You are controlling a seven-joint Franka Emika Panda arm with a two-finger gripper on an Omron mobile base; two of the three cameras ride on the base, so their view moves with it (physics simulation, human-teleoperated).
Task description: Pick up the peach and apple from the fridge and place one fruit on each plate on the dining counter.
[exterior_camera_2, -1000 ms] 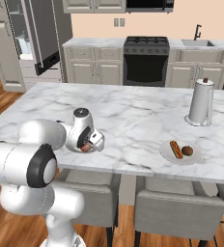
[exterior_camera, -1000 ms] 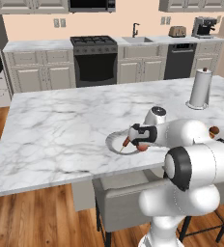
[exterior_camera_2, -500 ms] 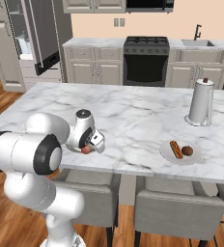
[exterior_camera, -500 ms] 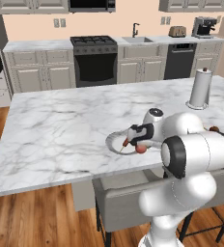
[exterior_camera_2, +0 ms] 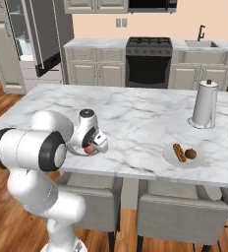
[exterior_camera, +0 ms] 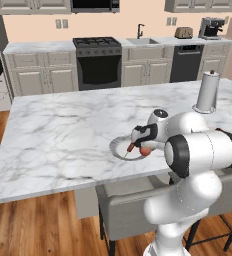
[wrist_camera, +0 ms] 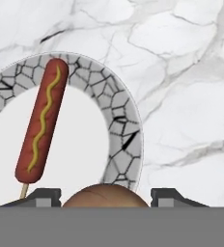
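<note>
Round orange-pink peach over crackle-rimmed plate

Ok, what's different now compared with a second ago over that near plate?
The arm has swung its elbow round and carried the gripper slightly further over the near plate, keeping its grip on the peach. The corn dog on that plate, the far plate and the paper towel roll stayed put.

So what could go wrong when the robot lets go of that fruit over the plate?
The gripper holds the peach just above the plate, near its rim, so the round fruit might roll off onto the dining counter. A corn dog already lies on that plate; the peach could bump it on landing.
</note>
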